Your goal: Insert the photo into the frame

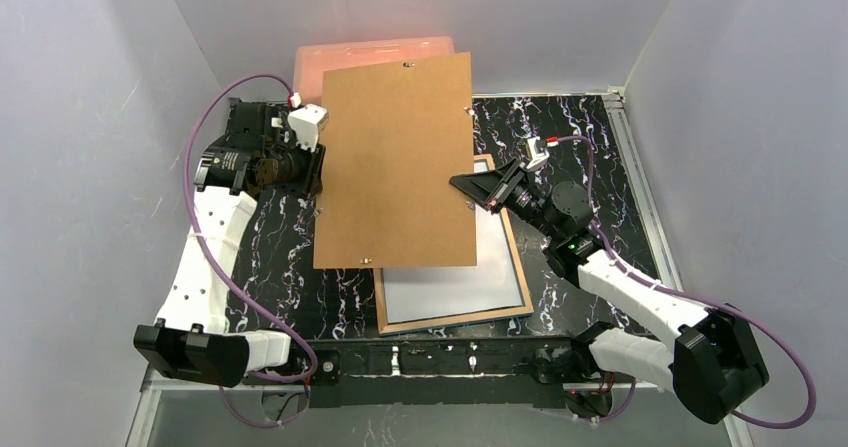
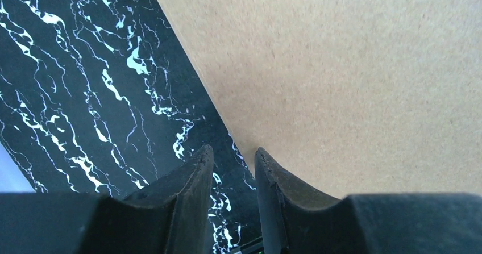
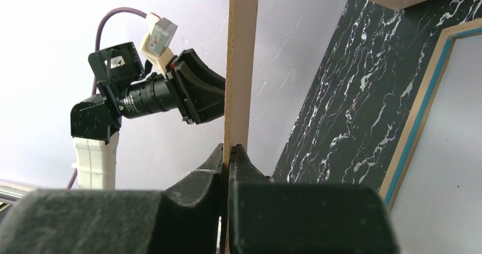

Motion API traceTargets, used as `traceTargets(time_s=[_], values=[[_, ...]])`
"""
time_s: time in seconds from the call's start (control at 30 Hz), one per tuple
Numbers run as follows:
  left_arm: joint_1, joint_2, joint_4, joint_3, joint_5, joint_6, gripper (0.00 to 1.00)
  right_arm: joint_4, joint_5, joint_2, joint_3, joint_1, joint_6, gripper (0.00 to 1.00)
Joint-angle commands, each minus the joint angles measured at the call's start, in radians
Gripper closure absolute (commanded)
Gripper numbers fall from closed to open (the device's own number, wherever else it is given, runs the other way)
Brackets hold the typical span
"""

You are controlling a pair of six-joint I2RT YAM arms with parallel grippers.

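The right gripper (image 3: 229,152) is clamped on the right edge of the brown board (image 1: 398,157), which shows edge-on between its closed fingers in the wrist view. It holds the board up off the table (image 1: 570,137), roughly level. Across the board, the left gripper (image 2: 233,152) sits at the left edge with its fingers apart. The dark table shows through the gap between them, and the board's edge passes just beside the right-hand finger, so it does not look gripped on that side. Below the board's near end, the frame (image 1: 455,319) lies flat on the table with its wood-coloured back up. A pale sheet fills it, most likely the photo (image 1: 455,289) lying white side up, though no printed side shows to confirm this. The board's far end reaches over a peach box (image 1: 370,52) at the back. The step in hand seems to be refitting the board over the photo. The next move calls for bringing the board toward the near side and to the right, squaring it with the frame's opening, and lowering it flat without shifting the sheet.
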Motion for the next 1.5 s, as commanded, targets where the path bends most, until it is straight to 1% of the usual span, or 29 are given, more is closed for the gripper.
traceTargets(time_s=[0.0,0.07,0.3,0.37,0.47,0.6,0.73,0.9,1.03,1.2,1.3,1.47], values=[[-0.001,-0.046,-0.026,-0.025,0.025,0.005,0.68,0.169,0.043,-0.012,0.056,0.006,0.035,0.99],[-0.001,-0.053,-0.034,-0.022,0.013,0.017,0.68,0.155,0.039,-0.012,0.060,0.004,0.029,0.99],[-0.001,-0.073,-0.058,0.067,-0.088,0.086,0.69,0.114,0.028,-0.025,0.060,0.002,0.004,0.99],[-0.001,-0.077,-0.057,0.061,-0.114,0.104,0.69,0.115,0.026,-0.026,0.063,0.001,0.006,0.99],[-0.001,-0.085,-0.054,0.007,-0.129,0.123,0.69,0.131,0.023,-0.021,0.068,0.001,0.021,0.99],[-0.001,-0.102,-0.037,-0.089,-0.108,0.125,0.69,0.152,0.026,-0.018,0.069,0.000,0.043,0.99],[-0.003,-0.111,-0.021,-0.148,-0.058,0.107,0.68,0.173,0.033,-0.012,0.063,-0.001,0.064,0.99],[-0.010,-0.107,-0.007,-0.161,-0.037,0.097,0.68,0.212,0.029,0.006,0.047,-0.001,0.092,0.99],[-0.020,-0.113,-0.008,-0.153,-0.009,0.086,0.68,0.210,0.038,0.006,0.044,0.000,0.094,0.99],[-0.066,-0.118,-0.023,-0.157,0.000,0.068,0.68,0.204,0.057,-0.001,0.037,-0.001,0.097,0.99],[-0.092,-0.125,-0.028,-0.186,0.001,0.063,0.68,0.178,0.077,-0.019,0.032,-0.001,0.088,0.99],[-0.095,-0.137,-0.041,-0.219,-0.001,0.067,0.68,0.097,0.122,-0.067,0.025,-0.001,0.038,0.99]])
